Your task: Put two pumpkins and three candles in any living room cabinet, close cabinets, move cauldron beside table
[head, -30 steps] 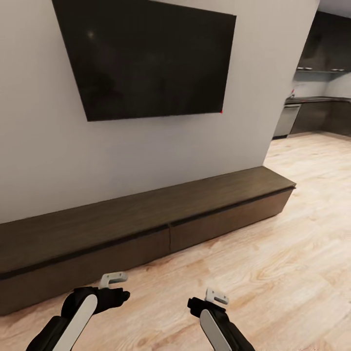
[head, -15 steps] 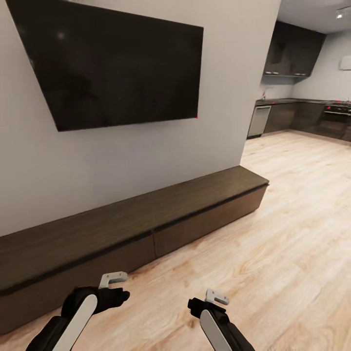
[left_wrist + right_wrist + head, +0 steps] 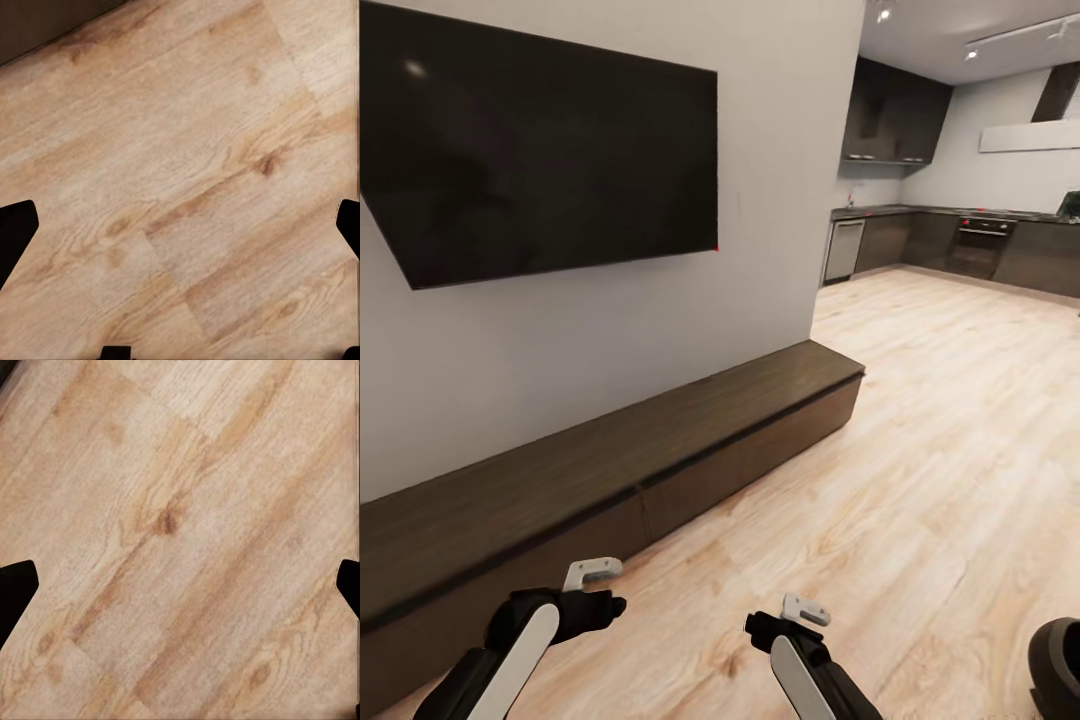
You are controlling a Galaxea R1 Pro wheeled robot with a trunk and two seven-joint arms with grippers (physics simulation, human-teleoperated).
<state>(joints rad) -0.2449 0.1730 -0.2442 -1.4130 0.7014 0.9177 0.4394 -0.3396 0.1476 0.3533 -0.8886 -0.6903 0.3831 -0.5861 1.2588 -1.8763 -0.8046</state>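
The long, low dark-brown cabinet (image 3: 660,450) runs along the white wall under a big black TV (image 3: 540,160), and its drawer fronts sit flush and shut. A round black pot, the cauldron (image 3: 1057,662), stands on the floor at the lower right and is cut off by the picture's edge. My left gripper (image 3: 603,600) and right gripper (image 3: 772,625) hover low over bare wood floor, well short of the cabinet. In the wrist views the left gripper (image 3: 180,232) and right gripper (image 3: 180,585) are both open, with only floorboards between the fingers. The pumpkins and candles are out of view.
The wall ends at a corner (image 3: 830,200) just past the cabinet's right end. Beyond it, light wood floor (image 3: 960,400) stretches into a kitchen with dark grey cupboards (image 3: 895,115), a dishwasher (image 3: 845,250) and an oven (image 3: 978,245).
The camera has swung to the right, so the TV and cabinet slid left in the picture. More of the kitchen came in, and the cauldron appeared at the lower right. Both arms keep their pose.
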